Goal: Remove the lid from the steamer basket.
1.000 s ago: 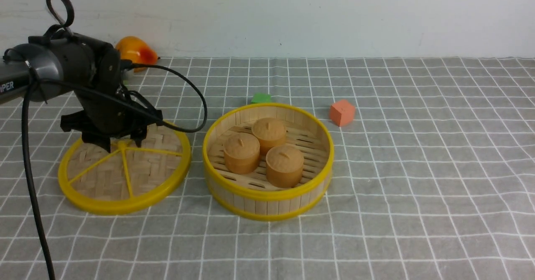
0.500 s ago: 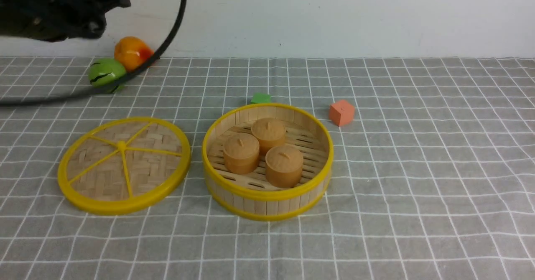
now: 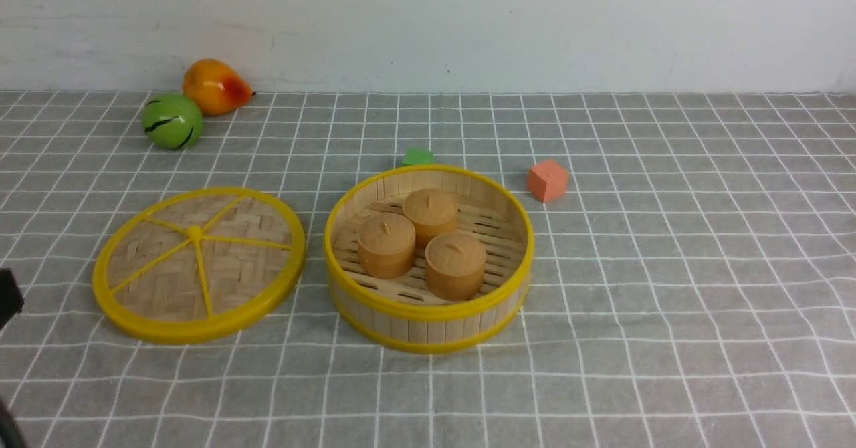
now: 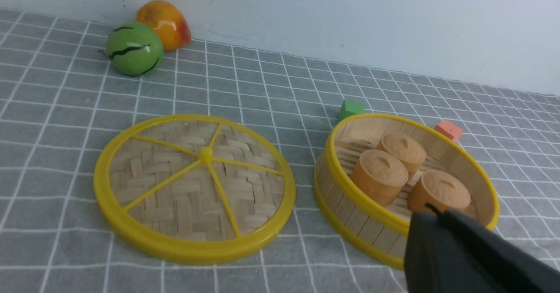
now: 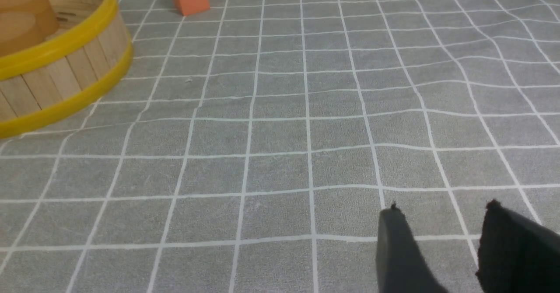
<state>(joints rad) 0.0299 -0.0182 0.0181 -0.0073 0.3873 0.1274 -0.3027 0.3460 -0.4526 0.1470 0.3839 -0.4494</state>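
Carrying every item, the table [image 3: 669,314] has a grey cover with a white grid and meets a pale wall [image 3: 428,27] at its far edge. The steamer basket [image 3: 428,331], a round slatted tub with yellow top and bottom rings, stands upright near the middle of the front view, its top uncovered. The lid [image 3: 160,287], a woven disc with a yellow rim and five spokes meeting at a hub, lies flat on the table just beside the basket, on its left side. The left claw [image 4: 431,210] is pressed together, seen blurred in its wrist view. The right claw [image 5: 442,203] is spread, with a gap between its dark fingertips. An orange pear-shaped item [image 3: 215,87] with a red patch sits at the far left, beside a green ball [image 3: 172,122] with dark stripes. Three brown lidded cups [image 3: 455,265] stand grouped on the basket floor. A coral block [image 3: 548,180] rests near the basket's far right side. A green block [image 3: 418,157] is partly hidden behind the basket.
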